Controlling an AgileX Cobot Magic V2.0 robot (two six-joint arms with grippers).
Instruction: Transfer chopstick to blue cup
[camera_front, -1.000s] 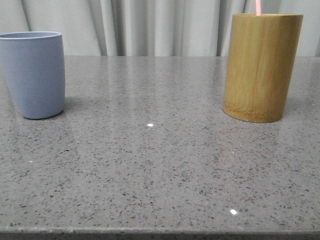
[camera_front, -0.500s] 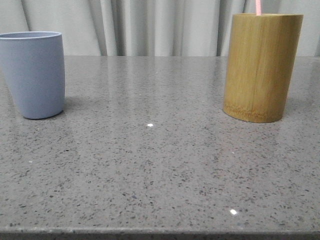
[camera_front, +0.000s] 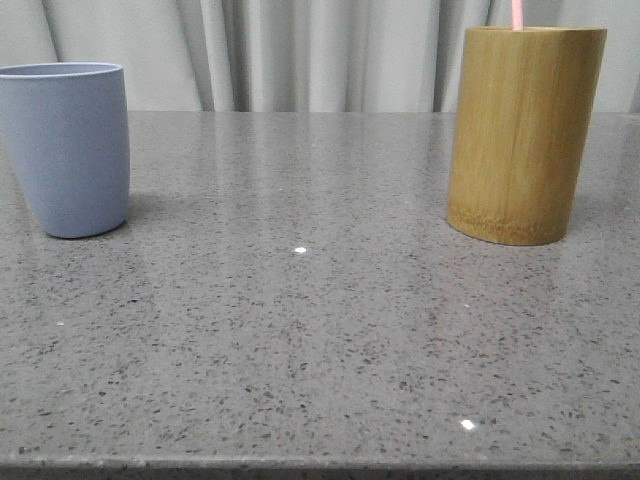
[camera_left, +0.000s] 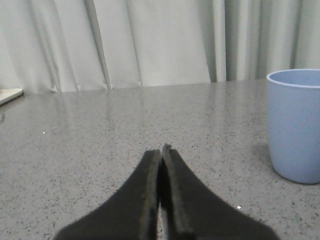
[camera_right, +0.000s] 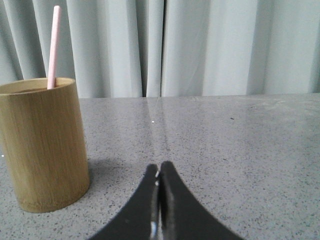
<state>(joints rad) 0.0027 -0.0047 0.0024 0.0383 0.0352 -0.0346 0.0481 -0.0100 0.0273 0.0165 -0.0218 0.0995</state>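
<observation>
The pale pink chopstick (camera_front: 517, 14) stands inside the yellow-brown bamboo cylinder (camera_front: 522, 135) at the right of the front view; its tip rises above the rim, and in the right wrist view the chopstick (camera_right: 53, 47) leans on the bamboo cylinder (camera_right: 42, 145). The grey-blue cup (camera_front: 70, 150) stands upright at the left, and the left wrist view shows the blue cup (camera_left: 296, 125) off to one side. My left gripper (camera_left: 161, 150) is shut with nothing in it, low over the table. My right gripper (camera_right: 159, 167) is shut and empty, beside the bamboo cylinder and apart from it.
The grey speckled table (camera_front: 300, 320) runs back to a pale curtain (camera_front: 300, 50). A flat white object (camera_left: 7, 95) lies at the table's edge in the left wrist view.
</observation>
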